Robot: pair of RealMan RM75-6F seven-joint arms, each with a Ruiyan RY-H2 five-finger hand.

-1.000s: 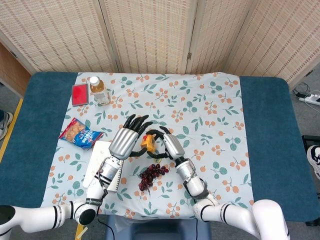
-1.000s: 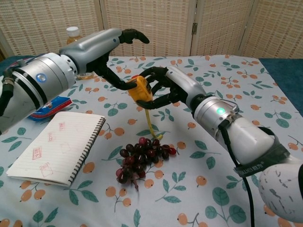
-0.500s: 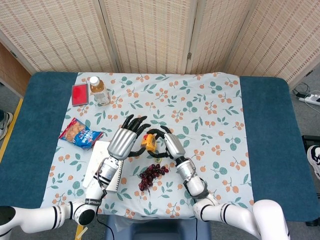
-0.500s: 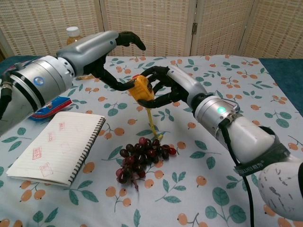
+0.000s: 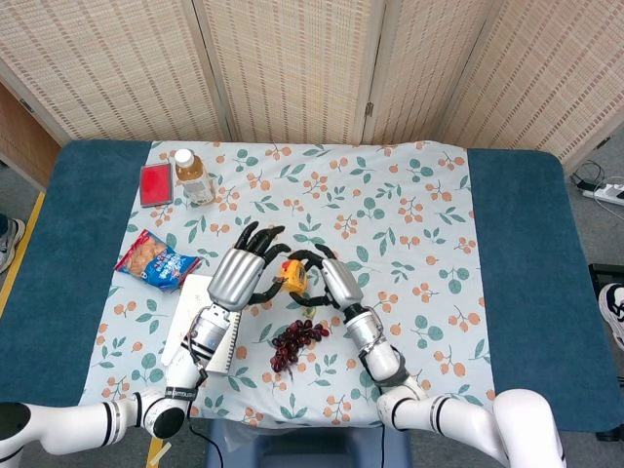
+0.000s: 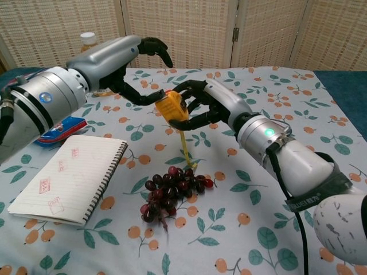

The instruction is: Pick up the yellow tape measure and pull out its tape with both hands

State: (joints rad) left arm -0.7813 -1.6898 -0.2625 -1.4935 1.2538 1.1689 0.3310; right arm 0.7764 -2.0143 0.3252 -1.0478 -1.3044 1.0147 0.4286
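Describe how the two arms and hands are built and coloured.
Both arms have glossy white shells near the body, then silver-grey metal forearms with black bands. The left hand and right hand have silver backs and black fingers. The right forearm shows a green light and a black cable; the left has a blue round mark.

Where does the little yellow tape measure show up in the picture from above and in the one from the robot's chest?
Head view: the yellow tape measure sits just below the picture's middle, between the left hand and the right hand.
Chest view: it is upper middle, held by the right hand, its tape hanging down.
Shared landmark: the bunch of dark purple grapes, just below it in both.
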